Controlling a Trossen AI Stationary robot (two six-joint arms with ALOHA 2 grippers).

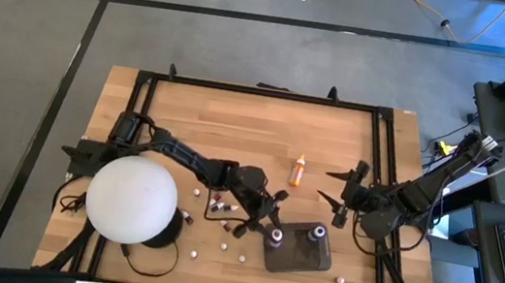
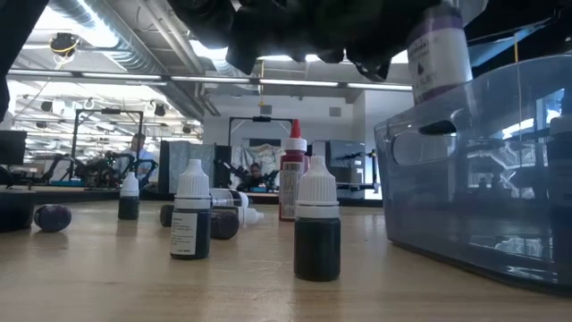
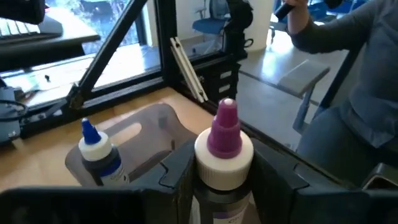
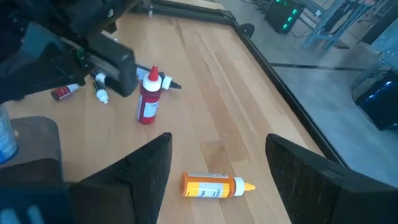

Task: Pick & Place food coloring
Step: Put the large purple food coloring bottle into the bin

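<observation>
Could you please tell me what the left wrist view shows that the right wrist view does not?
Only the left wrist view: the left gripper shut on the purple-capped bottle, above the tray, with a person's sleeve behind. Only the right wrist view: the orange bottle lying flat, the red bottle upright, the right gripper open. Both: the wooden table.

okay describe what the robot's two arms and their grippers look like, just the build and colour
Both arms are dark, nearly black, built of jointed segments with black cables trailing from their bases. The left gripper and right gripper each end in two flat, dark, angular fingers. No markings can be made out.
</observation>
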